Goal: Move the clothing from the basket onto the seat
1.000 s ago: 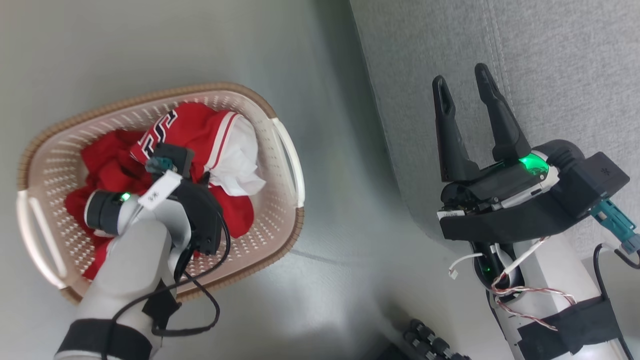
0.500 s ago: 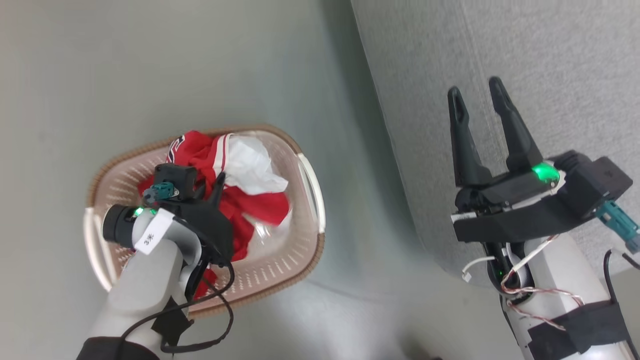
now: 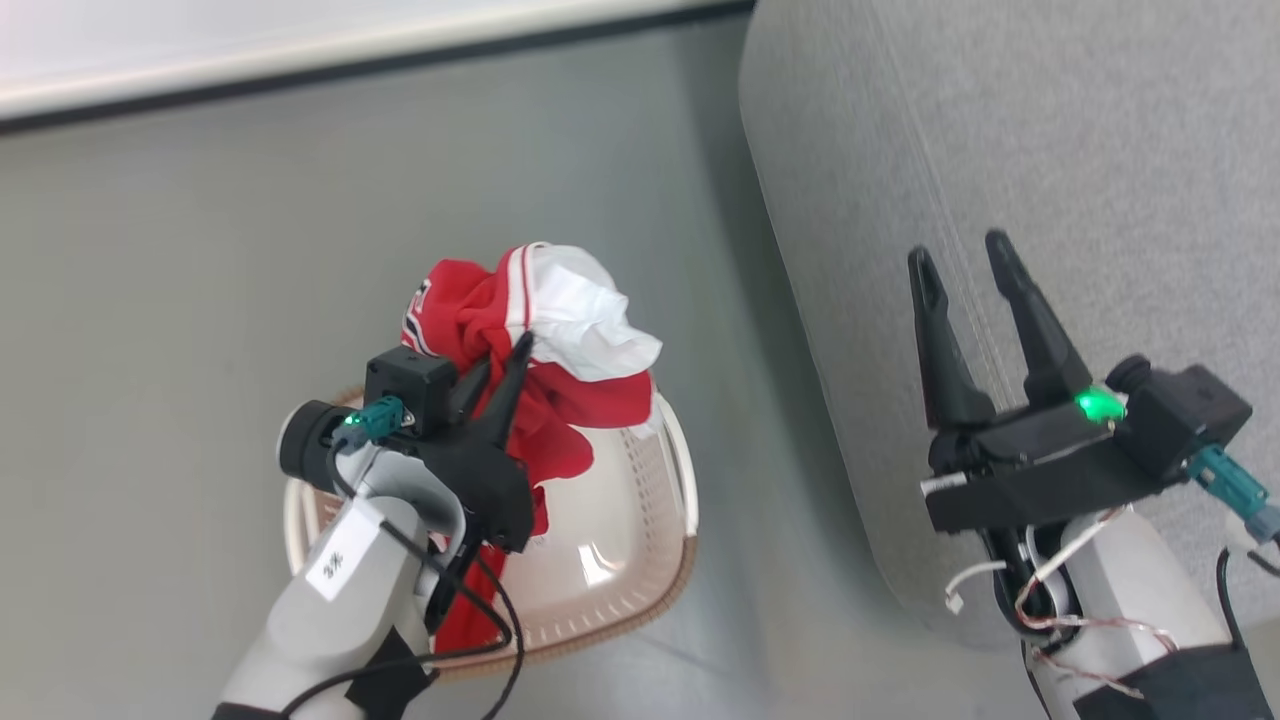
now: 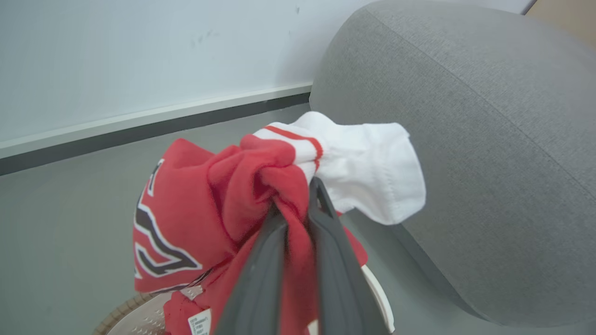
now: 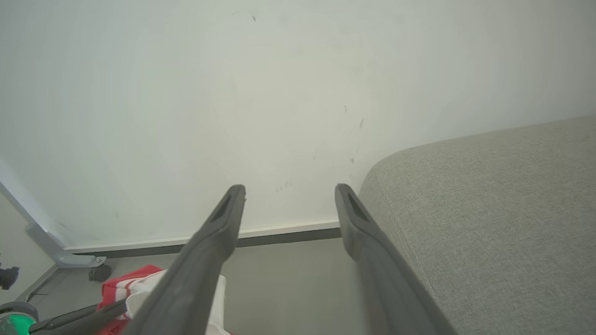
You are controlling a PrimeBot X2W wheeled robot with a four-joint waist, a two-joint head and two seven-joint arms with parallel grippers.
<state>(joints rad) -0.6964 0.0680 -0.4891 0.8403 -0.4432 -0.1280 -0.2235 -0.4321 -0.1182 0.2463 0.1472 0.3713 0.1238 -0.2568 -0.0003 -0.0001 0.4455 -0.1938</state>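
Seat [image 3: 1050, 150]: takes the right of the head view from the top edge to the lower right. It is grey woven upholstery with a rounded edge and one stitched seam.

Floor [image 3: 200, 250]: smooth grey and faintly glossy, across the left and centre. An open strip of it runs between the seat's edge and the basket.

Wall [image 3: 300, 30]: pale, along the top left, with a dark skirting line below it.

Basket [image 3: 682, 560]: lower centre, well apart from the seat. It is cream perforated plastic with a brown woven-look rim and a white handle on its right side.

Clothing [image 3: 570, 400]: centre frame, bunched and raised above the basket, left of the seat's edge. It is thin red fabric with a white panel, a stripe and black-and-white lettering. A red tail hangs down toward the basket.

Left gripper [image 3: 505, 355]: fingers pinched tight on a red fold.

Right gripper [image 3: 957, 248]: right of frame, over the seat's edge, fingers spread wide, holding nothing.
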